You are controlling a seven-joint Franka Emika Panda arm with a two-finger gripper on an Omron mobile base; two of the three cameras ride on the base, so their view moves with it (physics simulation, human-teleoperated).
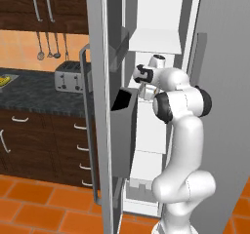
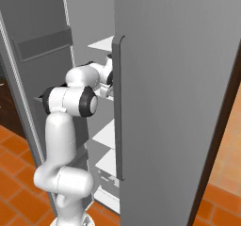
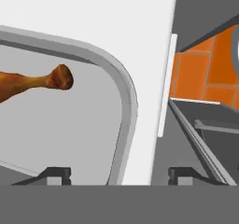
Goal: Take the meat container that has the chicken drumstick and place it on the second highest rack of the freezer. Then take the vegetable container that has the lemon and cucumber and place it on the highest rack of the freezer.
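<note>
- The freezer [image 1: 161, 13] stands open before me; my forearm and the door [image 2: 174, 79] hide much of its shelves in the right base view.
- The meat container [image 3: 122, 85] lies on a white rack [image 3: 116, 13], its grey rim between my fingertips, cut off at nine o'clock.
- The chicken drumstick [image 3: 35, 81] lies inside, toward ten o'clock, partly cropped.
- My gripper [image 3: 119, 174] stands spread apart, clasping nothing.
</note>
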